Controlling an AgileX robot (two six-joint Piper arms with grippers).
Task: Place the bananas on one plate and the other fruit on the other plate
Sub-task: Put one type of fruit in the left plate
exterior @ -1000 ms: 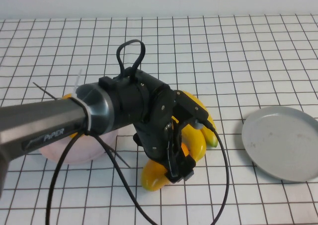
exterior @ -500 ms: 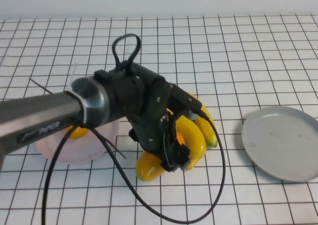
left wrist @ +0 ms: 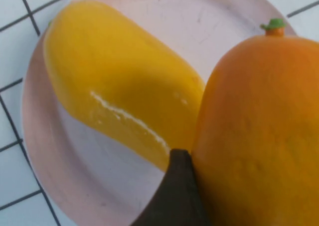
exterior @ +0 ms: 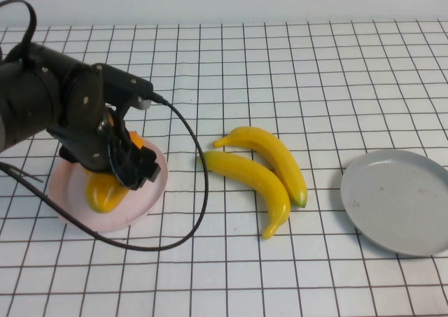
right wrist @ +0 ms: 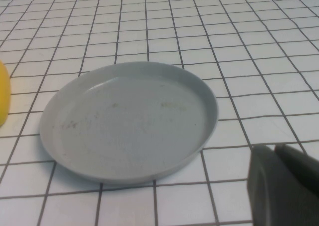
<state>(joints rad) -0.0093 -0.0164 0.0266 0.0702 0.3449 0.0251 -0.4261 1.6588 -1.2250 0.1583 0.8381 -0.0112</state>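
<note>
The left gripper (exterior: pixel 129 164), jaws clamped on a plump orange-yellow mango-like fruit (left wrist: pixel 259 131), hovers over the round pale pink plate (exterior: pixel 148 191) beside the second one (exterior: pixel 103 191) (right gripper's jaws are shut on nothing)

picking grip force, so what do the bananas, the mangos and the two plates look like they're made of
Bananas: likely smooth plastic, uniform yellow with a soft sheen.
Mango-like fruits: probably glossy plastic; a bright highlight streak shows.
Pink plate and grey plate: matte, perhaps melamine or ceramic; the grey one is faintly speckled.
Left gripper is over the pink plate, gripping a mango; right gripper is near the grey plate.
</note>
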